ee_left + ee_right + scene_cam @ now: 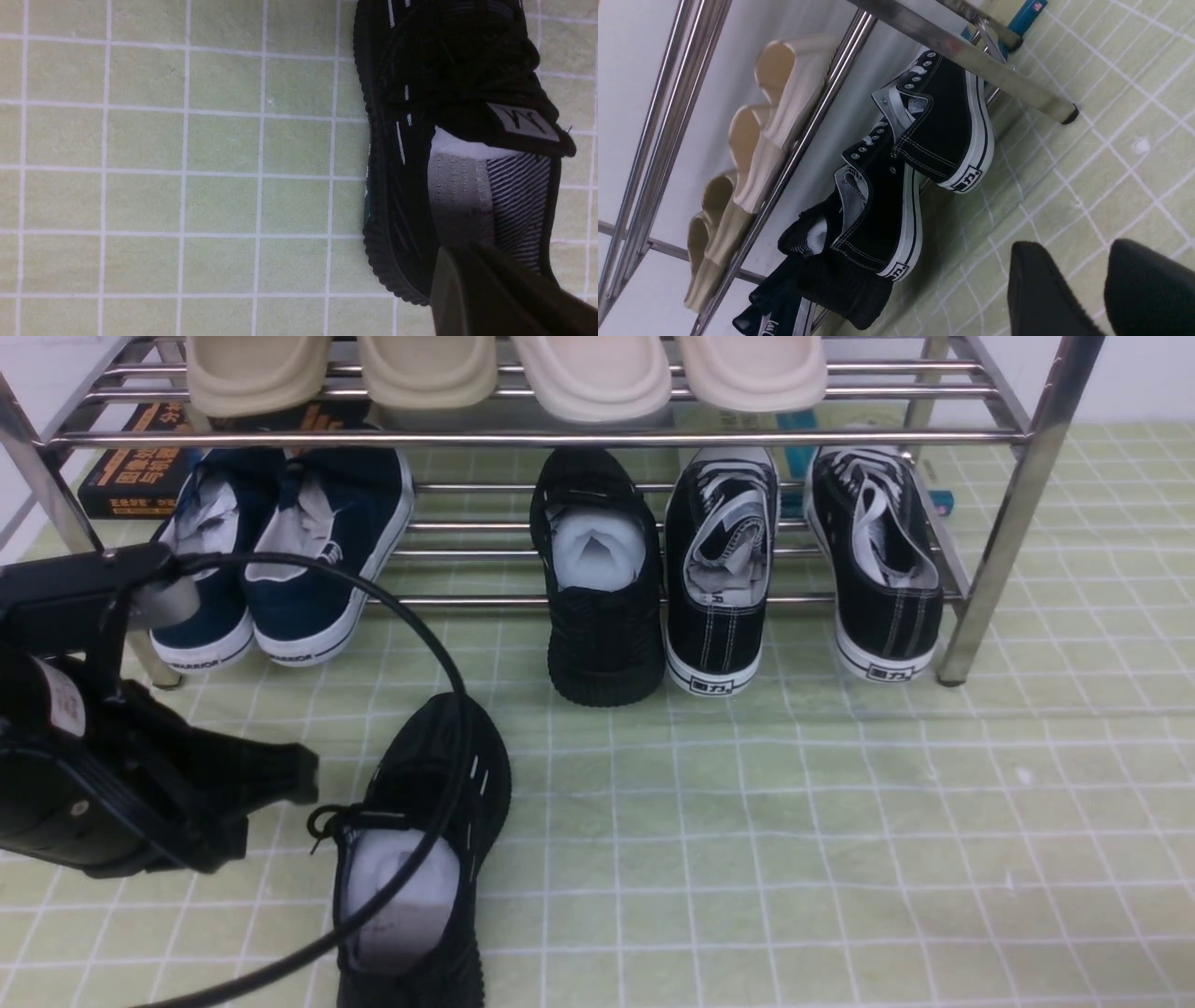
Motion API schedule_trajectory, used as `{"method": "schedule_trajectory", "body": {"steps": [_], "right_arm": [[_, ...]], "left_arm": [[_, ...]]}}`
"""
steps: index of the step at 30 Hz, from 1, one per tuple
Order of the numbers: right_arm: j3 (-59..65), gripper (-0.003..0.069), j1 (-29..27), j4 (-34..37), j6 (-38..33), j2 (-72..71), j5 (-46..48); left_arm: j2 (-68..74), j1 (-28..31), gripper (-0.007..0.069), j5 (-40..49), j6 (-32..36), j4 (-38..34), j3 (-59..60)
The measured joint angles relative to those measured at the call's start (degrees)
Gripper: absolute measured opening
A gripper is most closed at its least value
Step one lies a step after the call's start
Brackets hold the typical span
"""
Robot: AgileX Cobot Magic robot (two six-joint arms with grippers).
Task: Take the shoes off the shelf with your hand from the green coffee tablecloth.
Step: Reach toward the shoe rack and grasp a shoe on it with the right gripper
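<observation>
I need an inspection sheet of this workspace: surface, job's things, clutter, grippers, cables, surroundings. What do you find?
Surface: green checked tablecloth, slightly wrinkled.
Job's things: one black knit sneaker lies on the cloth; the other knit sneaker sits on the lower tier of the chrome shelf, heel past the front rail.
Clutter: navy slip-ons and black canvas sneakers on the lower tier; beige slippers on the upper tier.
Grippers: left gripper shut, beside the sneaker on the cloth; right gripper open, empty, over the cloth.
Cables: black cable loops across the near sneaker in the front view.
Surroundings: books behind the shelf; pale wall.
</observation>
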Motion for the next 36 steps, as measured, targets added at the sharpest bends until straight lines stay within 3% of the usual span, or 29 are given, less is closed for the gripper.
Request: {"method": "schedule_trajectory", "body": {"steps": [6,8,10,11,14,19,22,25,29,30,31,35,36], "right_arm": [[-8.70,0.0193,0.00,0.29,-9.69,1.30,0.01],[-16.78,0.0126,0.00,-0.27,-19.64,7.40,2.06],[-19.81,0.0095,0.00,-0.77,-23.22,11.37,4.91],[-25.11,0.0055,0.00,-1.35,-28.97,17.57,10.32],[-32.85,0.0000,0.00,-2.37,-35.69,31.69,22.69],[-40.43,-0.0003,0.00,-0.75,-42.89,49.80,35.64],[-43.79,-0.0002,0.12,3.54,-48.82,57.92,41.68],[-48.91,-0.0001,3.89,10.74,-55.85,67.31,50.23],[-57.92,0.0000,15.08,9.67,-54.76,75.50,52.12],[-58.46,0.0000,15.70,8.90,-54.38,75.85,51.97],[-63.03,0.0000,20.67,5.20,-50.23,78.60,50.83],[-72.35,0.0004,29.29,-6.88,-39.44,83.46,47.19],[-76.68,0.0012,32.69,-14.37,-33.86,85.71,45.66]], "left_arm": [[0.00,0.00,0.0006,0.20,-0.91,0.00,0.00],[0.00,0.00,0.0010,0.20,-1.07,0.06,0.00],[0.00,0.00,0.0012,0.20,-1.07,0.06,0.00],[0.00,0.00,0.0014,0.35,-1.07,0.06,0.00],[0.00,0.00,0.0017,0.47,-1.07,0.06,0.00],[0.00,0.00,0.0020,0.49,-1.07,0.06,0.00],[0.00,0.00,0.0021,0.54,-1.07,0.06,0.00],[0.00,0.00,0.0021,0.61,-1.07,0.06,0.00],[0.00,0.00,0.0021,0.43,-1.07,0.06,0.00],[0.00,0.00,0.0021,0.43,-1.07,0.06,0.00],[0.00,0.00,0.0021,0.43,-1.07,0.06,0.00],[0.00,0.00,0.0022,0.43,-1.07,0.06,0.00],[0.00,0.00,0.0024,0.43,-1.07,0.06,0.00]]}}
